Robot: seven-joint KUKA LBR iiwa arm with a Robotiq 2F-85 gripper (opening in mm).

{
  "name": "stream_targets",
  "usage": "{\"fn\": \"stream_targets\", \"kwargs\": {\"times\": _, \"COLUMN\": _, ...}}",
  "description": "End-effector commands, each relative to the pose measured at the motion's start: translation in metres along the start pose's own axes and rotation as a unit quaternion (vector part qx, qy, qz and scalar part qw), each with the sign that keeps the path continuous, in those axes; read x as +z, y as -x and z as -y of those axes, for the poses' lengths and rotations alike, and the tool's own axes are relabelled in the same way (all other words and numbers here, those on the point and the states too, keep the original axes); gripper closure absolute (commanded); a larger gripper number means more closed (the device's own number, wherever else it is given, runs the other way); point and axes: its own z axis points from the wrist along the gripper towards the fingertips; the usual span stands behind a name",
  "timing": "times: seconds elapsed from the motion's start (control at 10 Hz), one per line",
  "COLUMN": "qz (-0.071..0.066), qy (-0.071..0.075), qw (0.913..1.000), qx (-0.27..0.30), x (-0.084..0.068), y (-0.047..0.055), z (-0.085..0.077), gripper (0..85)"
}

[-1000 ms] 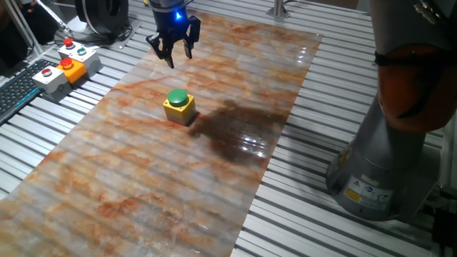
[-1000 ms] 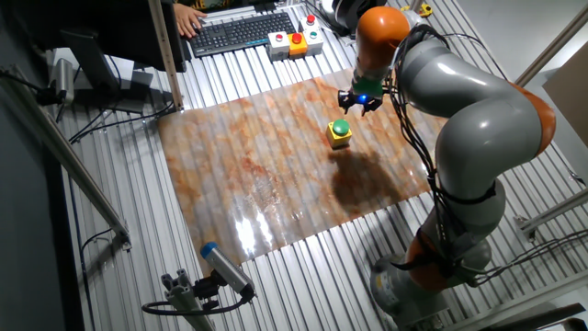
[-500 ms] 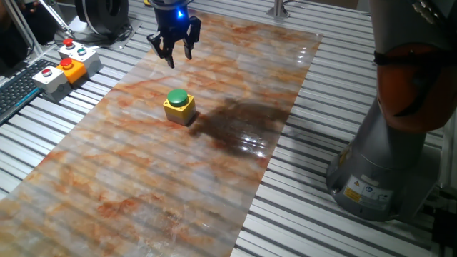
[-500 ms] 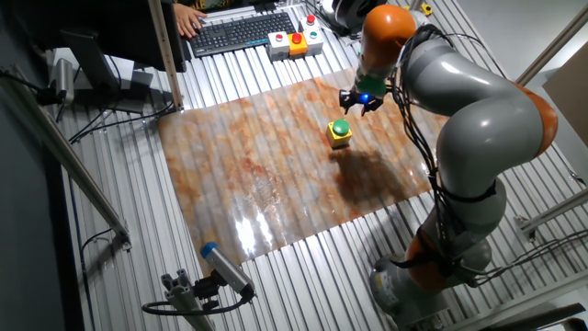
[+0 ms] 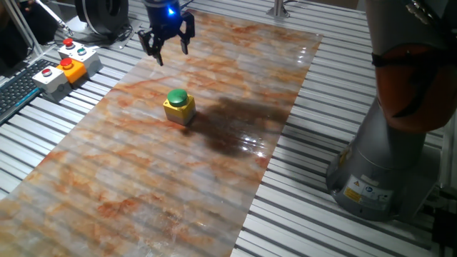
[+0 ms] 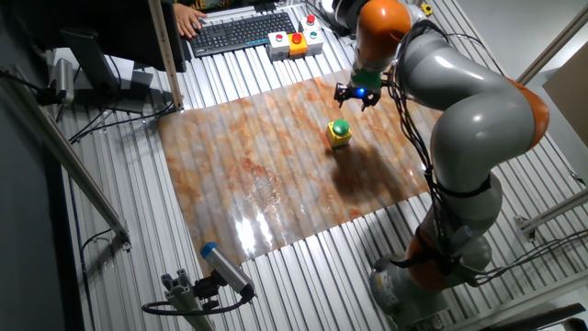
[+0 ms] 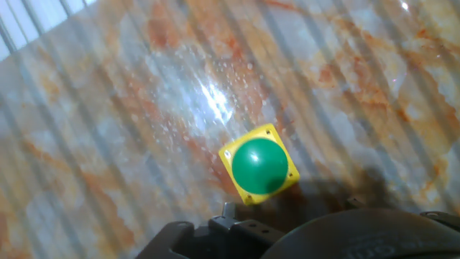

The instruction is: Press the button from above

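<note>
The button (image 5: 178,98) sits dome-up on its yellow box near the middle of the marbled sheet (image 5: 143,171) on the bench, its top clear for a downward press. The end effector (image 5: 166,44) hangs well above and beyond it, fingers spread with a visible gap, holding nothing; no containers are in sight.

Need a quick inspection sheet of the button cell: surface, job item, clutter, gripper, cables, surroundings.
Surface: glossy marbled orange-grey mat on a slatted metal table.
Job item: round green button on a yellow box, upright, untouched.
Clutter: nothing seen on the mat.
Gripper: black two-finger gripper in the air, up and to one side of the button, fingers apart.
Cables: black cables along the arm.
Surroundings: red and green button boxes, black keyboard.
</note>
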Motion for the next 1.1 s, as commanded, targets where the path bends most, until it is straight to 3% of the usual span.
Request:
{"fn": "stream_targets", "kwargs": {"times": 0.0, "qz": 0.004, "qy": -0.001, "qw": 1.0, "qx": 0.0, "x": 0.006, "y": 0.002, "z": -0.002, "gripper": 17.0}}
{"fn": "stream_targets", "kwargs": {"times": 0.4, "qz": 0.01, "qy": 0.011, "qw": 0.9998, "qx": 0.011, "x": 0.045, "y": -0.001, "z": -0.01, "gripper": 17.0}}
{"fn": "stream_targets", "kwargs": {"times": 1.0, "qz": -0.005, "qy": 0.014, "qw": 0.9999, "qx": 0.008, "x": 0.046, "y": -0.003, "z": -0.008, "gripper": 17.0}}
